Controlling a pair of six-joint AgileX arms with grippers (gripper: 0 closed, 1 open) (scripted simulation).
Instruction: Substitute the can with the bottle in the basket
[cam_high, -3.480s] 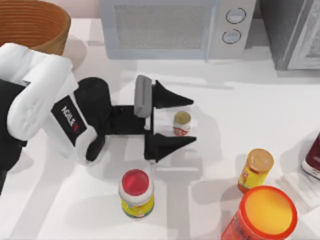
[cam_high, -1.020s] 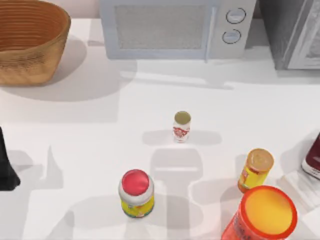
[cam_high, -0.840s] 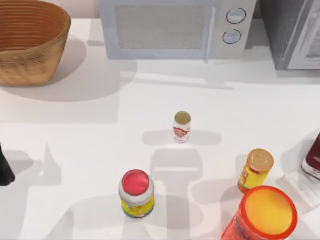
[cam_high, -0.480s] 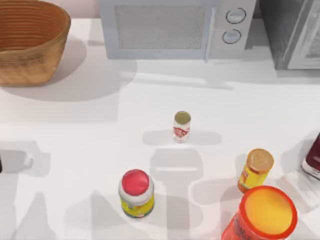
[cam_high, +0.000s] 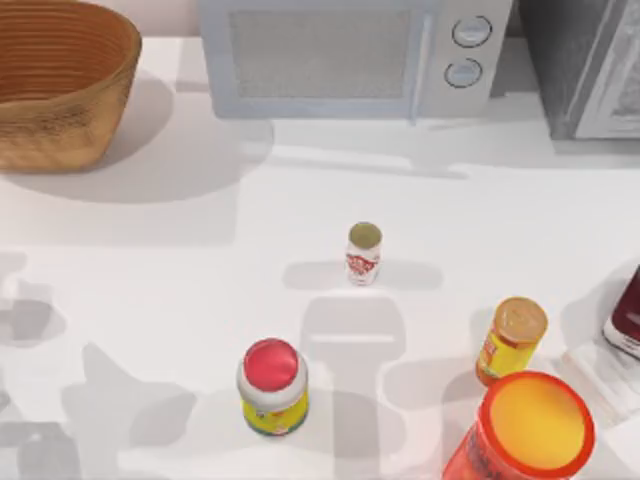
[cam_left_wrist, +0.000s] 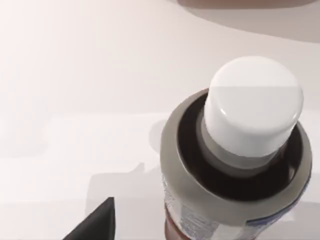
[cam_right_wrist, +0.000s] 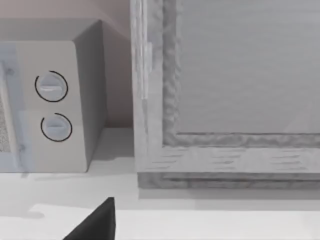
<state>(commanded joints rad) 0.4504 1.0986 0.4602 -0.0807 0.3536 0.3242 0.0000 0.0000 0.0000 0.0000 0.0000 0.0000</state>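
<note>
The can (cam_high: 364, 252), small and white with red print and an olive-gold top, stands upright on the white table near its middle. It is well apart from the wicker basket (cam_high: 60, 90) at the back left. In the left wrist view a bottle (cam_left_wrist: 240, 165) with a white cap, grey shoulder and dark brown body stands upright, close below the camera. A dark tip of my left gripper (cam_left_wrist: 97, 225) shows beside it, not touching it. My right gripper (cam_right_wrist: 97, 222) shows as a dark tip facing the appliances at the back right.
A microwave (cam_high: 345, 55) and a grey cabinet (cam_high: 590, 65) line the back. A red-capped white and yellow bottle (cam_high: 272, 385), a yellow bottle (cam_high: 510, 340) with a gold cap, a big orange tub (cam_high: 525, 430) and a dark red container (cam_high: 625, 320) stand along the front and right.
My left gripper, earlier open around the can, has drawn back off the top view's left edge. Only its shadows shift over the left of the table. The can has not moved.
</note>
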